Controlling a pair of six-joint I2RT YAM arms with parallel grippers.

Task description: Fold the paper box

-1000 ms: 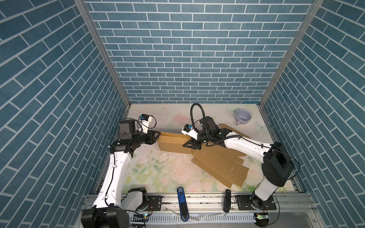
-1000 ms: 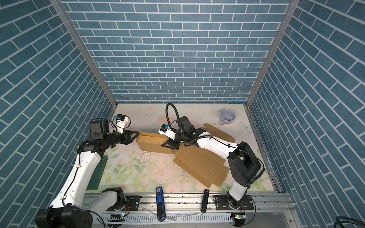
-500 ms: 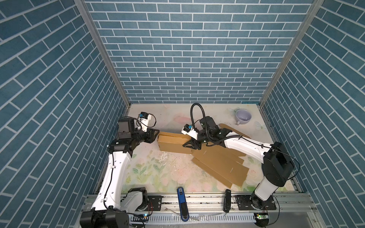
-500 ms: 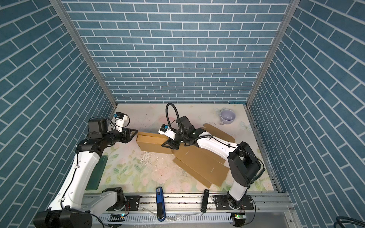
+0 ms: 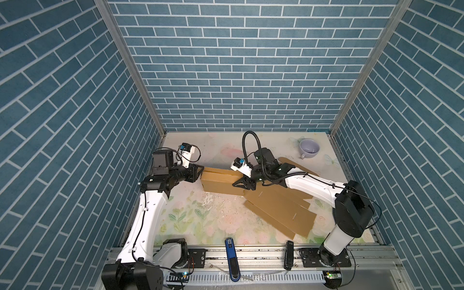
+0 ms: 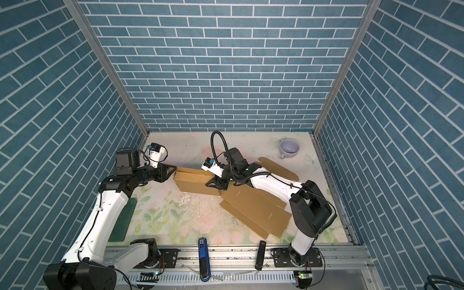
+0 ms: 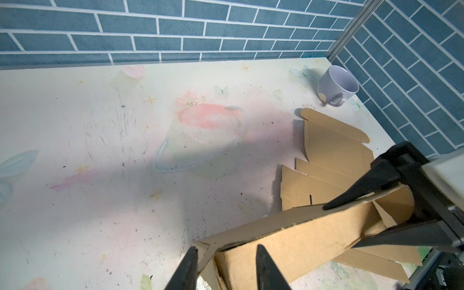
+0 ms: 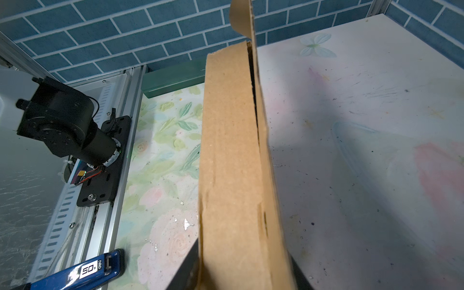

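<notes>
The paper box is brown cardboard, seen in both top views. Its raised side wall (image 5: 221, 180) stands mid-table, and its flat panels (image 5: 278, 208) lie to the right. My right gripper (image 5: 242, 184) is shut on the right end of that wall. In the right wrist view the wall (image 8: 231, 150) runs away from the gripper (image 8: 241, 271), with a dark finger on each side. My left gripper (image 7: 226, 263) stands open astride the wall's left corner (image 7: 208, 247). One of its fingers (image 7: 187, 266) touches the splayed end flap, and a slit shows between flap and wall.
A lilac mug (image 5: 309, 148) stands at the back right. A blue tool (image 5: 231, 256) and a black one (image 5: 288, 253) lie by the front rail. A green slab (image 6: 124, 218) lies along the left wall. Brick walls close in three sides.
My left gripper has stayed at the wall's left end. The right gripper and the box have stayed where they were.
</notes>
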